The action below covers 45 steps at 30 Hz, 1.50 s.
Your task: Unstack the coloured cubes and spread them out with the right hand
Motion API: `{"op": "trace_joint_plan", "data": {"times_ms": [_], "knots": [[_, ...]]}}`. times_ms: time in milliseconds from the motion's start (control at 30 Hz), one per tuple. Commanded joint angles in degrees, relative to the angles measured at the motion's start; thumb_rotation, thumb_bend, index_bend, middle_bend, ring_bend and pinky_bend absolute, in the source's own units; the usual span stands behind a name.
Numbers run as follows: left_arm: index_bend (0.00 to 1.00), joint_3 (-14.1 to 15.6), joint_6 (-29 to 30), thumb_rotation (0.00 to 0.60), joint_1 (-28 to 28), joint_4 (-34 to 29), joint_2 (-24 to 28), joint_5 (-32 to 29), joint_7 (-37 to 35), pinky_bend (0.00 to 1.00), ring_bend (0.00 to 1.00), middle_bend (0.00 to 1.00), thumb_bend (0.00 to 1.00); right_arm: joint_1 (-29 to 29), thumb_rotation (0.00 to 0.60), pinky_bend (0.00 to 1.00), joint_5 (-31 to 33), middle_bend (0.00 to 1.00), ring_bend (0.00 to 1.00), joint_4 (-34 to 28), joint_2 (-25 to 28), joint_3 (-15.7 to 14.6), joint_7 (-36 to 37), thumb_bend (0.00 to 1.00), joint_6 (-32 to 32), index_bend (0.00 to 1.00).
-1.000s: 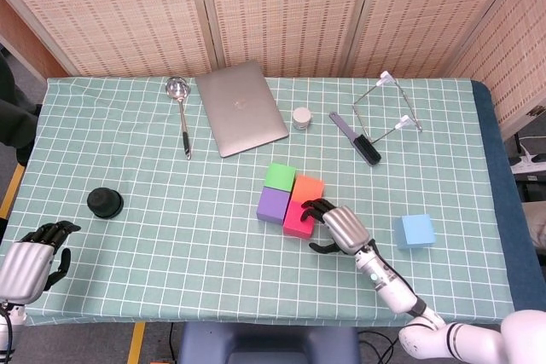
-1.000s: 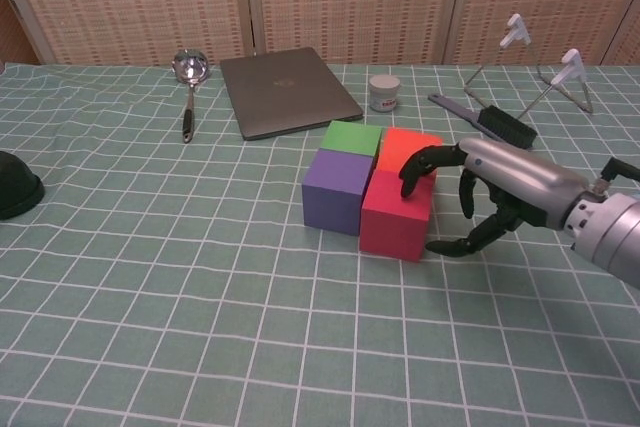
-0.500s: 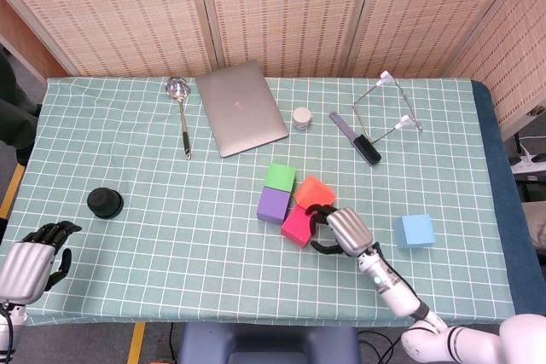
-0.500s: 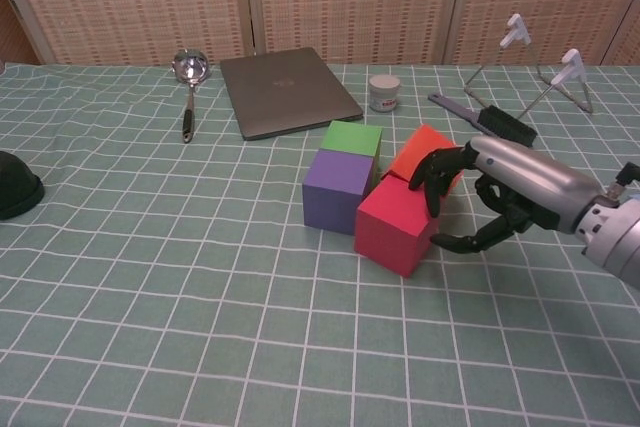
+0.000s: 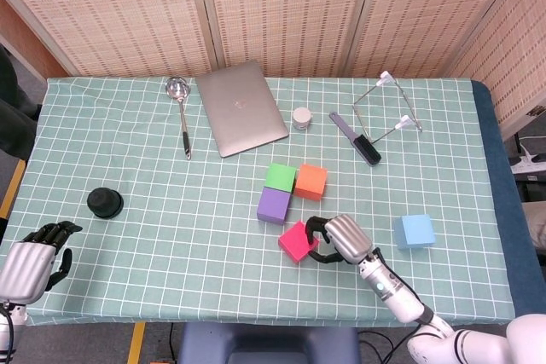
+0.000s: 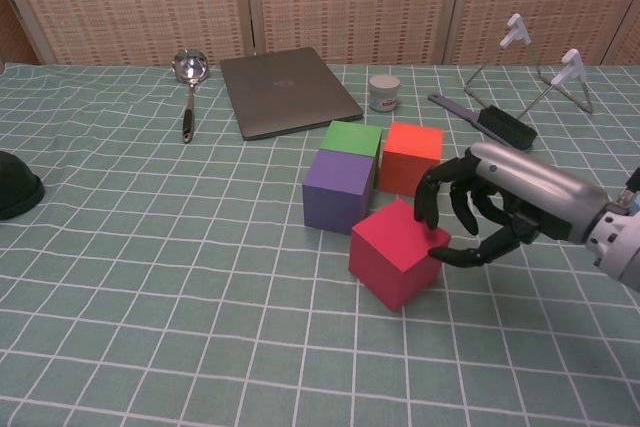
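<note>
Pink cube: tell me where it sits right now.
In both views the pink cube lies turned at an angle, just in front of the purple cube, apart from it, with the right hand gripping its right side.

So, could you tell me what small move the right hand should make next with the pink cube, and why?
Probably keep drawing the pink cube a little further toward the near edge, then let go. The right hand has its fingers hooked over the cube's far side, and the cube sits turned at an angle, only just clear of the purple cube and orange cube.
</note>
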Motion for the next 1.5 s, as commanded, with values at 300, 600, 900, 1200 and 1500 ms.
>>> {"op": "trace_joint_plan", "data": {"times_ms": [300, 600, 900, 1200, 1500], "knots": [[0.3, 0.0, 0.2, 0.6, 0.0, 0.0, 0.0, 0.1, -0.2, 0.5, 0.28, 0.28, 0.64, 0.7, 0.6, 0.87, -5.5, 0.59, 0.67, -0.1, 1.7, -2.3, 10.0, 0.17, 4.3, 0.6], [0.3, 0.1, -0.1, 0.6, -0.1, 0.0, -0.1, 0.3, -0.1, 0.5, 0.28, 0.28, 0.64, -1.2, 0.6, 0.71, -3.5, 0.47, 0.4, 5.7, -1.7, 2.5, 3.1, 0.16, 11.1, 0.51], [0.3, 0.2, -0.5, 0.6, -0.3, 0.1, -0.3, 0.2, 0.2, 0.5, 0.28, 0.28, 0.64, 2.5, 0.6, 0.16, 6.2, 0.09, 0.0, 12.0, -5.3, 8.5, -1.7, 0.16, 0.6, 0.13], [0.3, 0.2, -0.4, 0.6, -0.2, 0.3, -0.2, 0.0, -0.1, 0.5, 0.28, 0.28, 0.64, 7.0, 0.6, 0.16, 10.6, 0.07, 0.0, 21.1, -11.3, 12.1, -3.1, 0.15, -5.4, 0.1], [0.3, 0.1, -0.4, 0.6, -0.2, 0.4, -0.1, -0.2, -0.4, 0.5, 0.28, 0.28, 0.64, 9.3, 0.6, 0.28, 13.1, 0.16, 0.13, 26.8, -14.4, 12.6, -4.3, 0.15, -10.0, 0.19]]}}
